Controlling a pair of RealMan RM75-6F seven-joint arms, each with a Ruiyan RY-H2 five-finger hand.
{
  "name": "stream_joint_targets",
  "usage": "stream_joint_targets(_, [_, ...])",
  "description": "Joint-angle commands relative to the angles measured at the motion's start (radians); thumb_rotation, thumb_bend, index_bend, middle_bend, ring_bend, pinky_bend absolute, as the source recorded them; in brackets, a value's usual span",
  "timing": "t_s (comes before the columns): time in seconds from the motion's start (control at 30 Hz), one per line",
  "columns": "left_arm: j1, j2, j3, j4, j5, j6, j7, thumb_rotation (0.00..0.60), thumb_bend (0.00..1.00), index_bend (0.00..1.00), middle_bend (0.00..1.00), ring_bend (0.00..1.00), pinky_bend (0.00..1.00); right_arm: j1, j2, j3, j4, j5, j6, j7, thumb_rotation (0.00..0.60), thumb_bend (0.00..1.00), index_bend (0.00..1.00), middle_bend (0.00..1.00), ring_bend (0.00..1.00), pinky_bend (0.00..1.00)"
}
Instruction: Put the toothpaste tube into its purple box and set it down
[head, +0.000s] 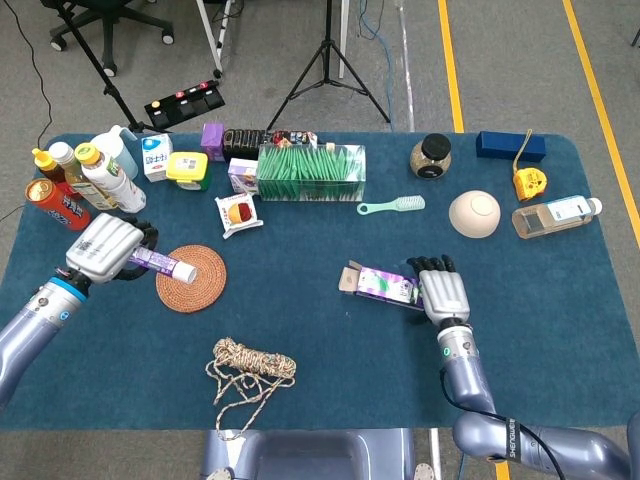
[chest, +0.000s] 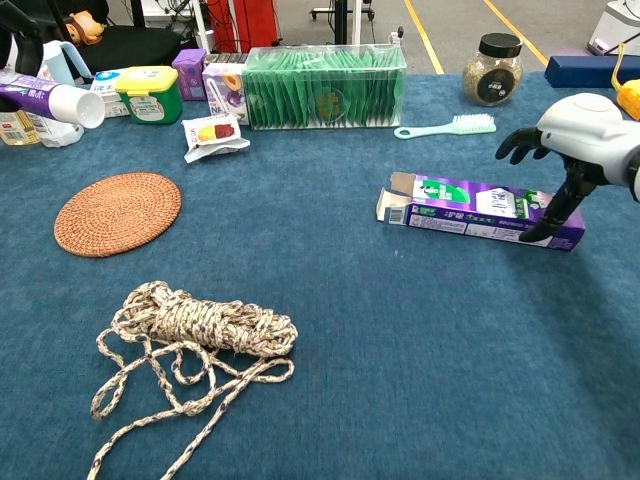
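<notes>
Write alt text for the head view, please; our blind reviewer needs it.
Over a blue table, the left hand holds a toothpaste tube beside a round woven coaster, while the right hand rests over the far end of the purple box, whose open flap faces the tube. A rope bundle lies nearer the robot.
</notes>
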Motion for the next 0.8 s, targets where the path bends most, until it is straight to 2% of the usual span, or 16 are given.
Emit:
stream_joint_targets(0.03, [0.001,0.000,-0.001,0.005,-0.003,-0.005,-0.001,0.600,0.30,0.64,0.49,0.45,0.62,0.002,-0.019,0.007,0.010,0.038,0.048,-0.033,0.600,0.00,0.17,0.18,0.16,0.05])
stream_joint_targets(0.3, [0.006,0.002,-0.006,0.010,-0.001,-0.002,-0.005,0.600,0.30,0.64,0.49,0.45,0.62,0.011,-0.019,0.023,-0.004,0.117,0.046,-0.060,0.600,0.00,0.17,0.18,0.16,0.07])
stream_joint_targets(0.5, [0.013,0.007,-0.008,0.011,-0.001,0.001,-0.004,0.600,0.30,0.64,0.49,0.45,0.62,0.026,-0.043,0.025,0.029,0.139,0.031,-0.061,0.600,0.00,0.17,0.20,0.17,0.12])
stream_joint_targets(0.67, [0.015,0.010,-0.011,0.012,-0.002,0.000,-0.005,0.600,0.30,0.64,0.49,0.45,0.62,0.034,-0.074,0.026,0.078,0.129,0.028,-0.048,0.600,0.00,0.21,0.25,0.23,0.21])
stream_joint_targets(0.8, [0.016,0.010,-0.013,0.015,-0.004,-0.002,-0.005,0.600,0.30,0.64,0.49,0.45,0.62,0.033,-0.090,0.024,0.109,0.104,0.034,-0.031,0.600,0.00,0.29,0.33,0.32,0.36])
